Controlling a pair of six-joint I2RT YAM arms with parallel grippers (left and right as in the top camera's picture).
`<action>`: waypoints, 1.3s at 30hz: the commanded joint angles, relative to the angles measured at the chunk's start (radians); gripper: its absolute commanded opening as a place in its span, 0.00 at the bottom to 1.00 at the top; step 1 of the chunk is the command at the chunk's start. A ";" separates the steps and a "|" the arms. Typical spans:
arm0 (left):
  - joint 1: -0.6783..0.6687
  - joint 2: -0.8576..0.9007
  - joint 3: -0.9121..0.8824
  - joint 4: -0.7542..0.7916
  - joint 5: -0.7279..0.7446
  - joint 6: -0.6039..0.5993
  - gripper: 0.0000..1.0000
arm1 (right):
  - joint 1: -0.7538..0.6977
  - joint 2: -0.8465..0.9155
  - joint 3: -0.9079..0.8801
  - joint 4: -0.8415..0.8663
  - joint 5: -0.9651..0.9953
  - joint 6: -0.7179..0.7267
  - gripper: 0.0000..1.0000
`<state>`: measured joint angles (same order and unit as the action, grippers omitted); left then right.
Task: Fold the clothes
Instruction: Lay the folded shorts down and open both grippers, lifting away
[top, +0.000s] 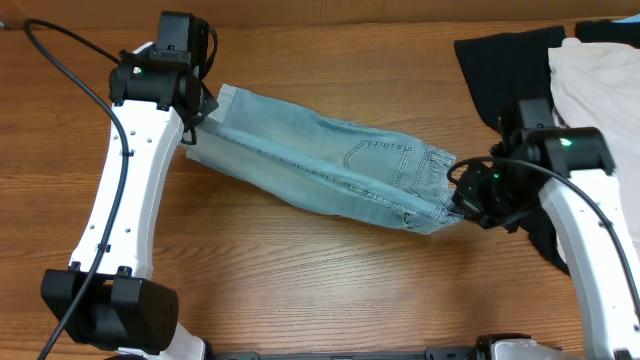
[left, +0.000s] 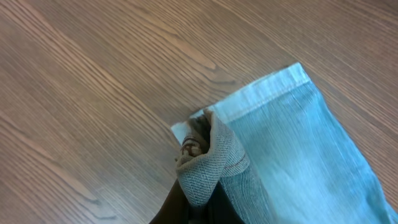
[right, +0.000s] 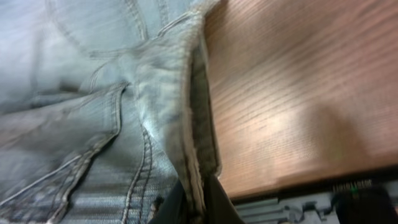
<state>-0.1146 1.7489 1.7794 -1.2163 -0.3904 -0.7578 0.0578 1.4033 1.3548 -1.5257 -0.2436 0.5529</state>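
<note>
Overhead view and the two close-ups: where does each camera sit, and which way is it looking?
Overhead: fixed above the table, looking straight down at the denim shorts; the white left arm and right arm show.
Left wrist: rides the left arm, looking along the left fingers, shut on the shorts' hem corner; only those dark fingers show.
Right wrist: rides the right arm, looking along the right fingers, shut on the shorts' pocket end; only fingers show.
Shared: all three see the shorts and the wooden table.
</note>
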 joint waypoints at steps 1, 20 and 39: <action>0.023 -0.070 0.032 0.005 -0.135 0.026 0.04 | -0.014 -0.071 0.036 -0.058 0.002 -0.011 0.04; 0.016 -0.005 0.028 0.028 0.000 0.025 0.04 | -0.014 -0.075 -0.063 -0.087 0.051 0.001 0.04; -0.004 0.262 0.028 0.210 0.018 0.002 0.04 | -0.014 0.091 -0.164 0.443 0.177 0.133 0.04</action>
<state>-0.1177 1.9724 1.7832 -1.0409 -0.3298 -0.7521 0.0578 1.4448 1.1965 -1.1229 -0.1394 0.6628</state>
